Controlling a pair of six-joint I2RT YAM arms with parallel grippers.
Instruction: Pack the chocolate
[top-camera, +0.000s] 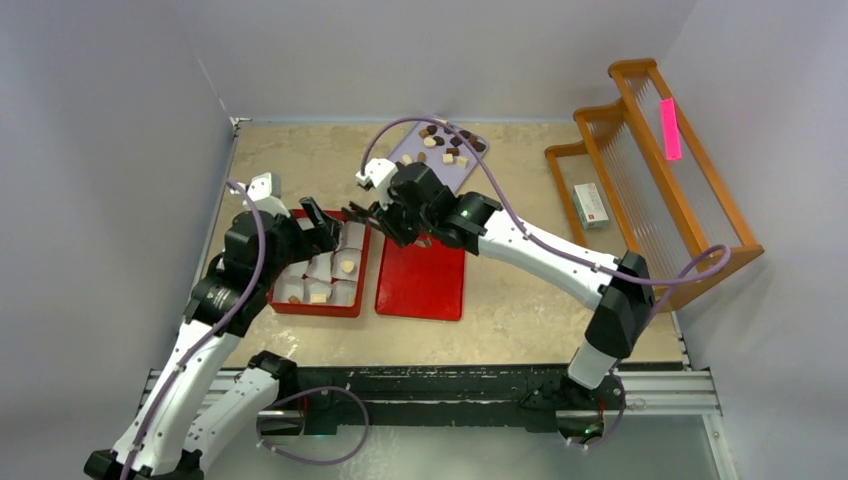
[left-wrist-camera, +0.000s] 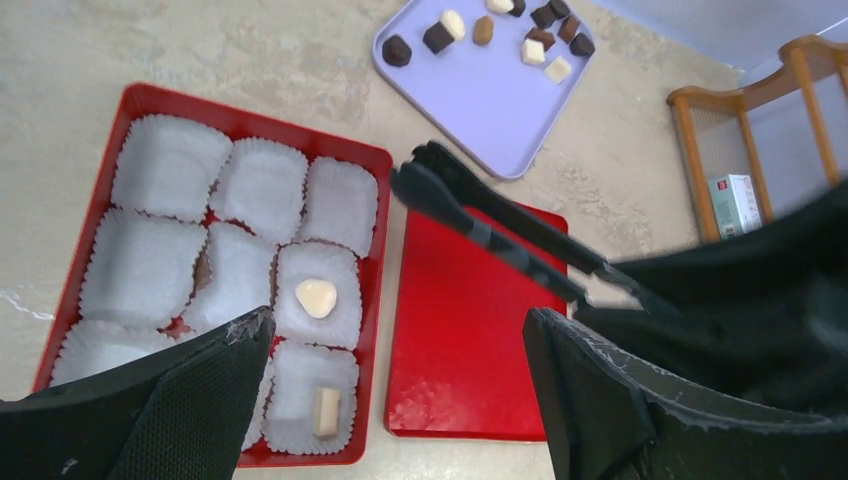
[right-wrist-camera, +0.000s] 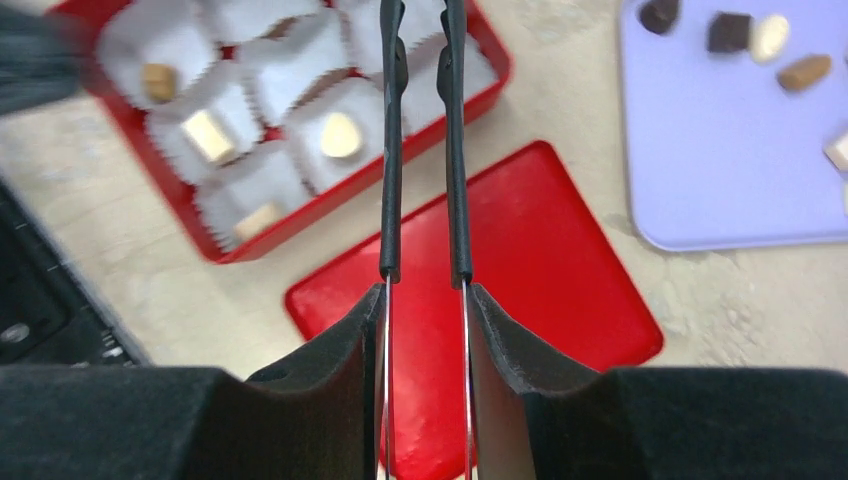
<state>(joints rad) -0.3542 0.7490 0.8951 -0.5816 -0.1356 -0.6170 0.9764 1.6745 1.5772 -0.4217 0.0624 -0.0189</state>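
- The right gripper was pressed onto the long black-tipped metal tongs, squeezing their arms near-parallel. A narrow gap showed at the tips and nothing was caught in it.
- The tips hung over the far right corner of the shallow red cardboard box, beside the flat red lid.
- Most of the chocolate lay loose on the square lavender plastic tray (dark and cream pieces mixed). A few pieces sat in the box, among them a cream heart-like piece and a tan bar.
- The left gripper stood spread wide and empty above the box's far part.
- The step in hand looked like fetching another piece, since several pleated white paper cups were unfilled.
- To do it well, the tongs should relax a little before descending, so that the tips straddle one lone piece rather than push it along the tray.
- A piece apart from its neighbours would be the safer choice, gripped across its flat sides.
- The squeeze should be gentle, as such small smooth pieces would probably squirt out of hard tips.
- The release belongs low inside an empty cup, so the piece cannot bounce out.
- The left arm should stay clear of the tongs' path.
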